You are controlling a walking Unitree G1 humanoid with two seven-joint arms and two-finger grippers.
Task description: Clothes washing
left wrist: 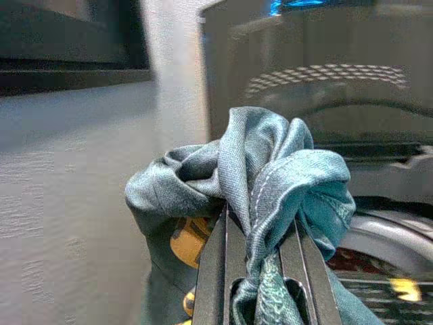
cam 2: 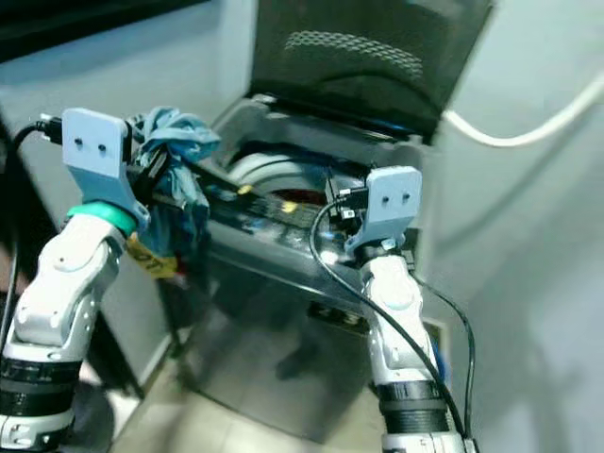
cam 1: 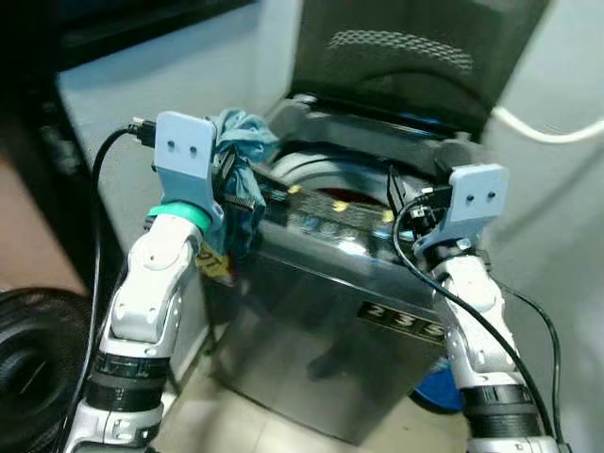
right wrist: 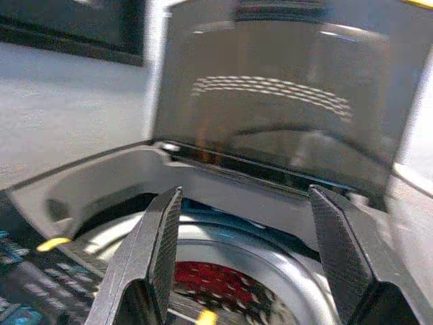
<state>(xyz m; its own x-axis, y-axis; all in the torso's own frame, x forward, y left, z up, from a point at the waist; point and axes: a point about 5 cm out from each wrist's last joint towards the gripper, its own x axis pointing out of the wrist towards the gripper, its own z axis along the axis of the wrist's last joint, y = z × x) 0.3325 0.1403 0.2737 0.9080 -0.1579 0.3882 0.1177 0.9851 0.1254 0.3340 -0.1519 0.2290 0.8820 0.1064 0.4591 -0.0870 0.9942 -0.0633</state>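
Faintly, "235" marks the washing machine (cam 1: 377,311); left gripper (left wrist: 260,271) clamps blue cloth (left wrist: 270,176), right gripper (right wrist: 240,264) gapes.

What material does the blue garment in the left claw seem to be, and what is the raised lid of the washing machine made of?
Blue garment: woven fabric, probably denim, matte, with stitched seams and soft folds. Lid: seemingly dark tinted plastic or glass, glossy, showing reflections.
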